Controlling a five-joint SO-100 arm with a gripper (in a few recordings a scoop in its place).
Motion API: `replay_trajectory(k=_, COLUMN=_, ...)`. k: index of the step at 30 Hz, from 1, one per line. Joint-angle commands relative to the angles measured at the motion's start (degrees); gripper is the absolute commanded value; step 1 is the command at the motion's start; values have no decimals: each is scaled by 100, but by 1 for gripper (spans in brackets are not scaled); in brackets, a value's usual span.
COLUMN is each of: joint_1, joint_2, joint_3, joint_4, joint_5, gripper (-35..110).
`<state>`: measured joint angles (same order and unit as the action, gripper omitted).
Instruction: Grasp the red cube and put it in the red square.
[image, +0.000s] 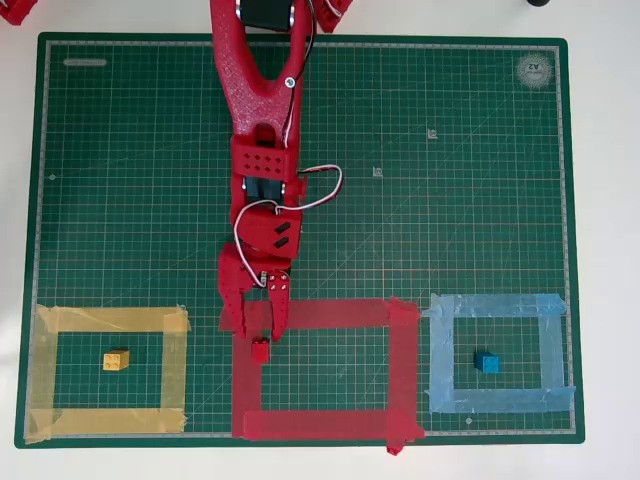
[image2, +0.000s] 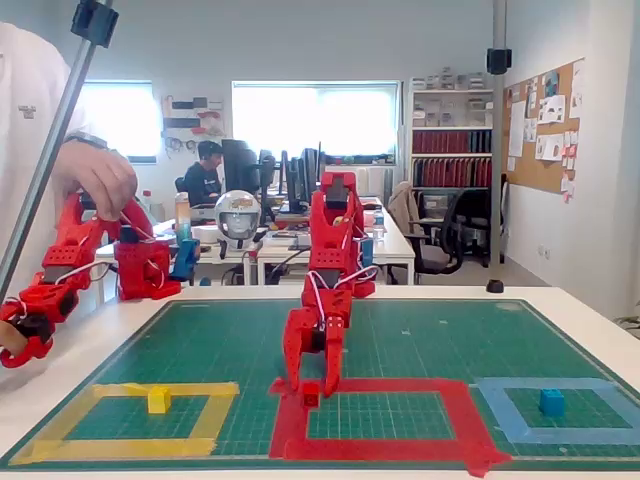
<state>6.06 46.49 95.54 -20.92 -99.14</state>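
Cube first: the red cube (image: 260, 351) sat on the inner edge of the red square's left tape strip in the overhead view; it was also visible low at the far-left corner in the fixed view (image2: 311, 394). It looked small, rigid and light, likely slick plastic, so flat opposite sides would suit a hold best. The gripper (image: 256, 325) was low just behind it, fingertips parted and holding nothing; whether they touched the cube was unclear. Red on red blurred its edges; the top's surface was too small to make out.
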Motion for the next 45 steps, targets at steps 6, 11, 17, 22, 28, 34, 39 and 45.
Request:
replay_trajectory(k=6, joint_1=-114, joint_2=97, joint_3=-211, joint_4=-185, joint_5=-202, gripper=18)
replay_trajectory(k=11, joint_1=-114, joint_2=97, joint_3=-220, joint_4=-185, joint_5=-202, gripper=18)
replay_trajectory(k=17, joint_1=-18, joint_2=62, joint_3=-343, joint_4=-176, joint_5=-167, gripper=18)
replay_trajectory(k=22, joint_1=176, joint_2=18, joint_3=-492, joint_4=-149, joint_5=-158, gripper=18)
replay_trajectory(k=28, joint_1=237, joint_2=-18, joint_3=-536, joint_4=-149, joint_5=-149, gripper=18)
replay_trajectory(k=34, joint_1=246, joint_2=-18, joint_3=-554, joint_4=-149, joint_5=-149, gripper=18)
replay_trajectory(k=39, joint_1=149, joint_2=-35, joint_3=-554, joint_4=-123, joint_5=-167, gripper=18)
replay_trajectory(k=45, joint_1=53, joint_2=-334, joint_3=-853, joint_4=-123, joint_5=-193, gripper=18)
